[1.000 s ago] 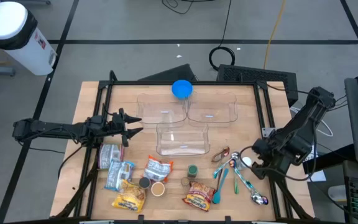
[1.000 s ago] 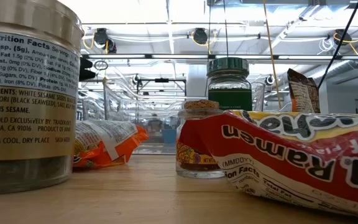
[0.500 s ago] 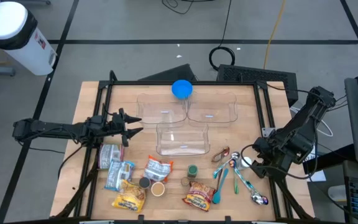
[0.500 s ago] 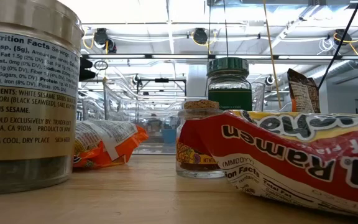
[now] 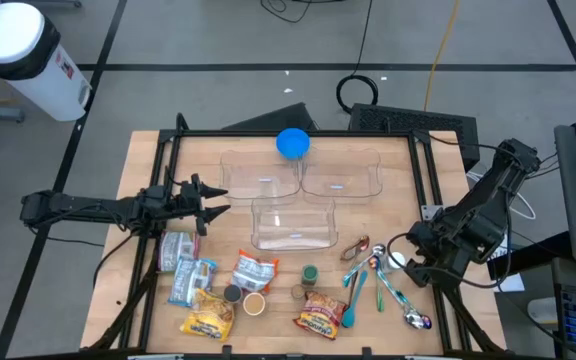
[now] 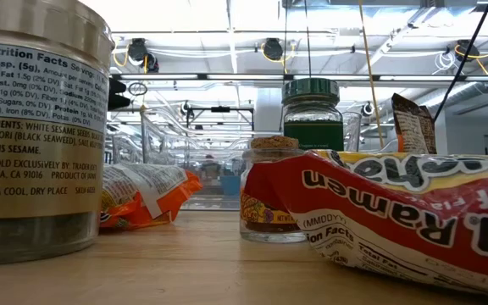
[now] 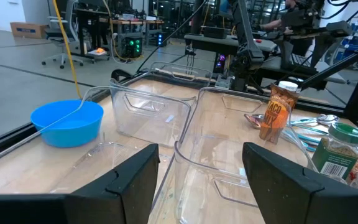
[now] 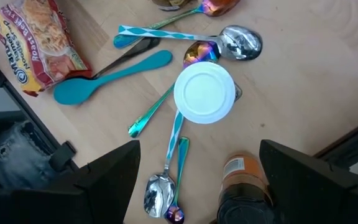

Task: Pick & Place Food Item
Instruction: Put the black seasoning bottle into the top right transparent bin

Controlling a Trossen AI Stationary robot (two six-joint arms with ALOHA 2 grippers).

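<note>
The food items lie along the table's near edge: two ramen packets [image 5: 317,312] [image 5: 208,319], three other packets [image 5: 255,270] [image 5: 190,280], a tin can [image 5: 175,248], a green-lidded jar [image 5: 310,273] and two small jars [image 5: 243,298]. My left gripper [image 5: 213,200] is open and empty at the table's left side, level, pointing at the clear containers [image 7: 229,168]. My right gripper [image 5: 408,262] is open and empty at the right side, pointing down over a white lid [image 8: 204,93] and spoons [image 8: 160,109].
Three clear containers [image 5: 293,222] [image 5: 260,175] [image 5: 340,175] stand mid-table, with a blue bowl [image 5: 292,142] behind them. Several spoons [image 5: 378,280] lie at the near right. A brown bottle [image 8: 244,180] shows under my right gripper. The table frame's rails [image 5: 428,170] run along the edges.
</note>
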